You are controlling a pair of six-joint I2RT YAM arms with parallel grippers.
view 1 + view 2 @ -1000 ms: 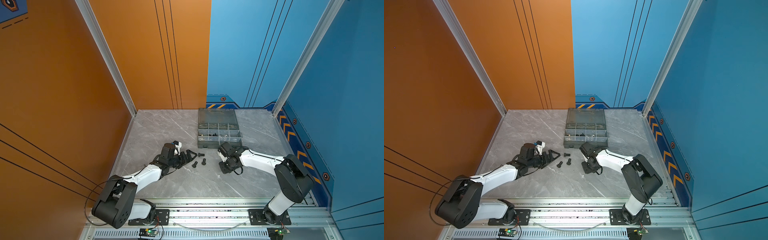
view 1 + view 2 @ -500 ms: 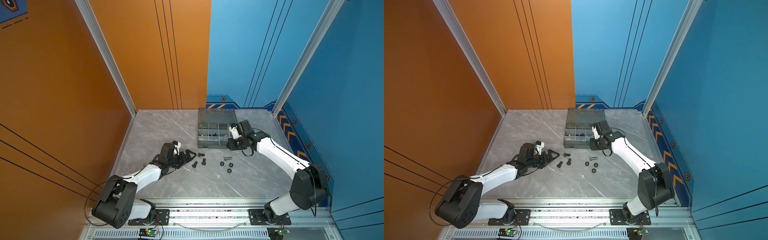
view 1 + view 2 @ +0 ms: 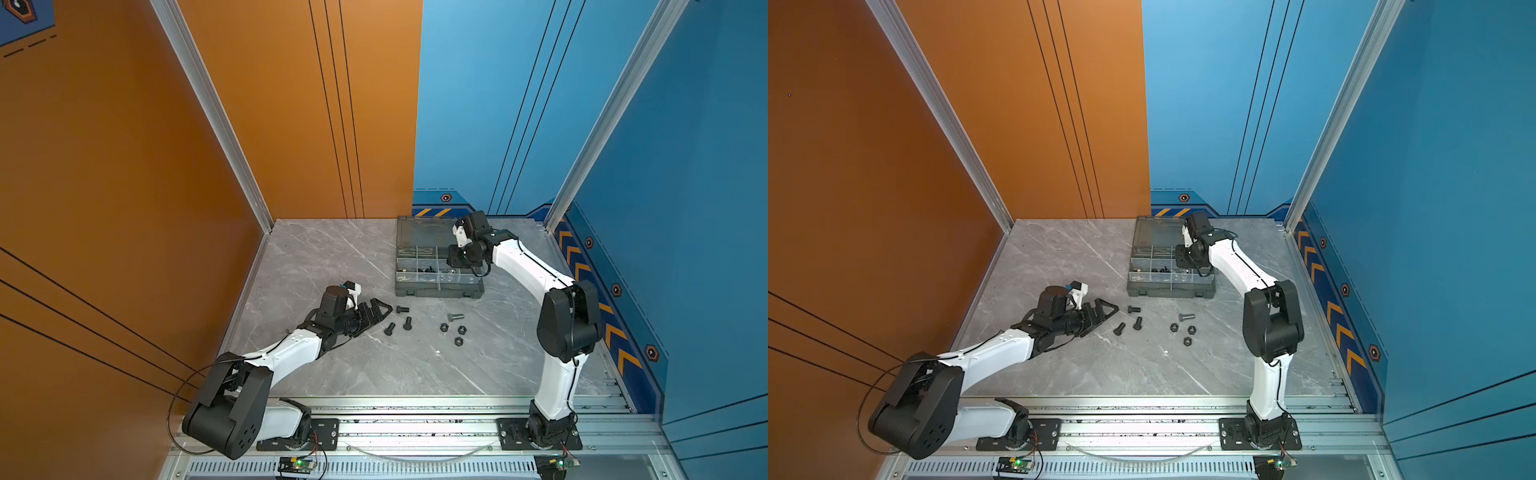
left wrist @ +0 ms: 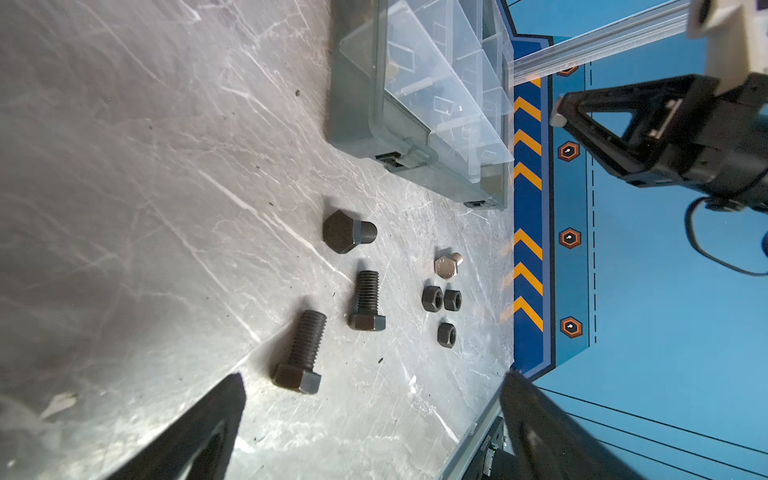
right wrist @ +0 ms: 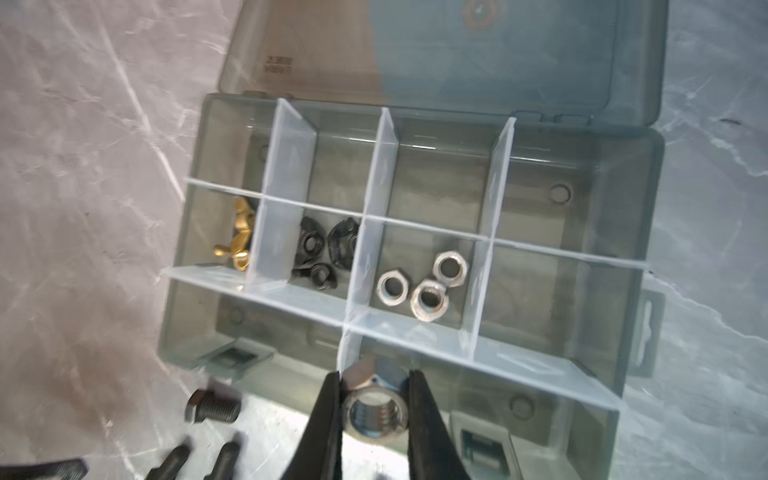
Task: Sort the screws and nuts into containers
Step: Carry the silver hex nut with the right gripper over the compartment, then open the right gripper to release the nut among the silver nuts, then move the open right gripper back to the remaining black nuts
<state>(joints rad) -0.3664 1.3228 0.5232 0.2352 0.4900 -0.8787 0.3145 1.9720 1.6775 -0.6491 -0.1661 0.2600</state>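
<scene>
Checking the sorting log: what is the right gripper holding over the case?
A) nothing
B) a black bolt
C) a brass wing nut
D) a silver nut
D: in the right wrist view the right gripper pinches a silver nut above the case.

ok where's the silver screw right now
In both top views the silver screw lies loose on the table, between the organizer case and the three black nuts, right of the black screws.
</scene>
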